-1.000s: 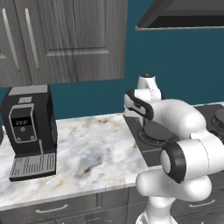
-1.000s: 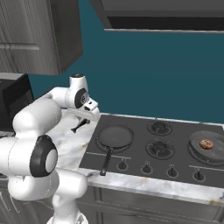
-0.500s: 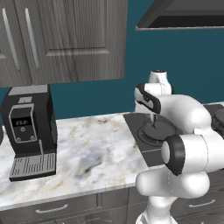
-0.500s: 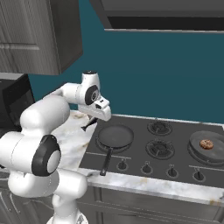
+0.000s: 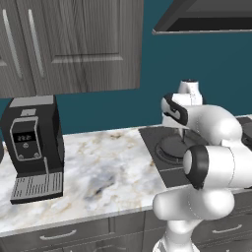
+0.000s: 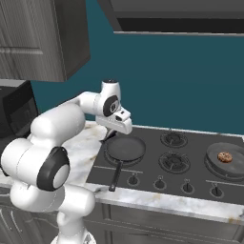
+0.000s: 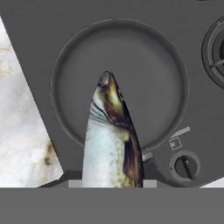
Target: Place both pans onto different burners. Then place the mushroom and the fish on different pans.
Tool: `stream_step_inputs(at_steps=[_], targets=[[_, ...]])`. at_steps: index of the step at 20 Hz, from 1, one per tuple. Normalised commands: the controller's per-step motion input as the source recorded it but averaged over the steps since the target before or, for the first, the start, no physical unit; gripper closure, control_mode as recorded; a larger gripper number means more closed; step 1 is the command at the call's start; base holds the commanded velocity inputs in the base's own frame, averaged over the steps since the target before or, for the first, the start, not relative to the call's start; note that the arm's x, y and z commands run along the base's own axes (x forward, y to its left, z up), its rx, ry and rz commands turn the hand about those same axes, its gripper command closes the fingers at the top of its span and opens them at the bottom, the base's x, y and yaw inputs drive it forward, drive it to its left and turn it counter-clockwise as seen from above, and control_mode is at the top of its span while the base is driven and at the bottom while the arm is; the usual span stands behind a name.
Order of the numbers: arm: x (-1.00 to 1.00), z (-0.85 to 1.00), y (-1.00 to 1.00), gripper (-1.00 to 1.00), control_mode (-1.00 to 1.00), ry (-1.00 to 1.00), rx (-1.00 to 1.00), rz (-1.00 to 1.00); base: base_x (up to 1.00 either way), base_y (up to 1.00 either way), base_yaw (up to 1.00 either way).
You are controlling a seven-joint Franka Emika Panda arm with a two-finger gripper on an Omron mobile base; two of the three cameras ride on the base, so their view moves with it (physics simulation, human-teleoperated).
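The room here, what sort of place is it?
A kitchen, computer-rendered: a gas cooktop with pans on its burners, a marble counter with a coffee machine, and grey cabinets above.

No readable text; coffee machine (image 5: pixel 33 147) display and cooktop (image 7: pixel 183 148) marking too blurred to read

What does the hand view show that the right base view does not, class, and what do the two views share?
Hand view alone: the fish seen close, paler belly and dark back, its head pointing over the near pan, with nothing yet lying in that pan.

Right base view alone: the second pan at the cooktop's far right with the mushroom in it, the two middle burners, the range hood and the arm with its gripper above the near pan's left rim.

Both: the near pan on its burner, the dark cooktop with its knobs, and marble counter beside it.
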Motion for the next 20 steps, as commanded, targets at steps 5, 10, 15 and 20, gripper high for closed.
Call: stream_step_inputs(at_steps=[5,10,15,20], targets=[[0.02,-0.34,-0.21,1.00,-1.00,0.00,0.00,-0.02,0.00,0.00,0.00],[0.09,-0.28,-0.20,1.00,-1.00,0.00,0.00,-0.02,0.00,0.00,0.00],[0.14,-0.25,-0.16,1.00,-1.00,0.00,0.00,-0.02,0.00,0.00,0.00],[0.16,-0.28,-0.10,1.00,-1.00,0.00,0.00,-0.02,0.00,0.00,0.00]])
